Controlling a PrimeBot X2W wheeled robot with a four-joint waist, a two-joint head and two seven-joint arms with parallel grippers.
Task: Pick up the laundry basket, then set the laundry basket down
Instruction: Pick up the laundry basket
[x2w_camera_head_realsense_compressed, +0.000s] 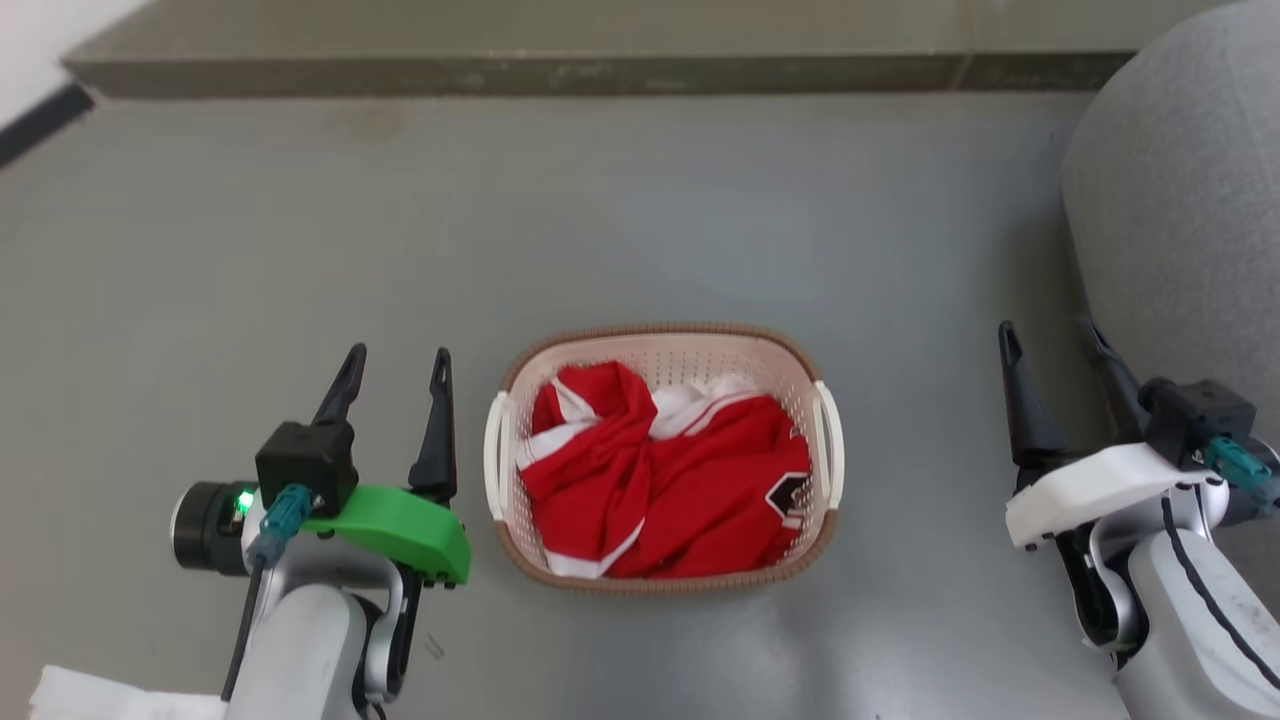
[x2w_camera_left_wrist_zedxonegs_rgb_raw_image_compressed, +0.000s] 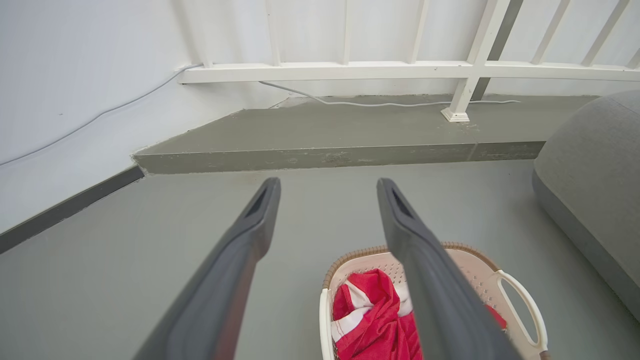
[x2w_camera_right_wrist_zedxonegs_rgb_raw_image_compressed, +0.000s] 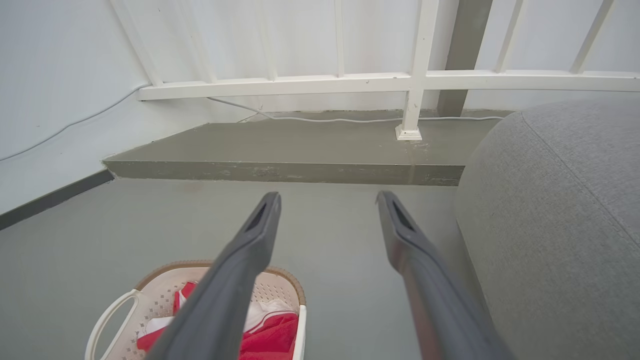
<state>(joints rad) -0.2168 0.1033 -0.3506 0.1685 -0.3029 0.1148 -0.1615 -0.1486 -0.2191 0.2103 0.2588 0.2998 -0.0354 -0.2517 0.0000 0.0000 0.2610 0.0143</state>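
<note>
Two grippers hang low over a grey floor (x2w_camera_head_realsense_compressed: 600, 220), one at each side of the laundry basket (x2w_camera_head_realsense_compressed: 690, 362). The basket stands upright on the floor between them, its brown woven-look rim uppermost. A crumpled red and white garment (x2w_camera_head_realsense_compressed: 660, 480) fills most of its inside.

The left gripper (x2w_camera_head_realsense_compressed: 398, 353) is just beside the basket's left handle (x2w_camera_head_realsense_compressed: 493, 455) and apart from it. Its two dark fingers are spread wide, with bare floor between them. The right gripper (x2w_camera_head_realsense_compressed: 1048, 330) is well apart from the right handle (x2w_camera_head_realsense_compressed: 832, 440), with a strip of open floor in the gap. Its fingers are also spread wide and grip nothing.

A large rounded grey upholstered cushion (x2w_camera_head_realsense_compressed: 1180, 220) bulges in on the robot's right. It sits close beside the right gripper, on the side away from the basket. Whether the arm touches it cannot be told from the head view.

Beyond the basket a low raised step (x2w_camera_head_realsense_compressed: 560, 75) runs across the floor. In the left wrist view a white railing (x2w_camera_left_wrist_zedxonegs_rgb_raw_image_compressed: 350, 70) stands on that step, and a thin white cable (x2w_camera_left_wrist_zedxonegs_rgb_raw_image_compressed: 380, 104) trails along the step at its foot. A white wall (x2w_camera_left_wrist_zedxonegs_rgb_raw_image_compressed: 75, 75) with a dark baseboard (x2w_camera_head_realsense_compressed: 40, 120) closes off the robot's left. A flat white strip shows at the lower left edge of the head view, beside the left forearm.
</note>
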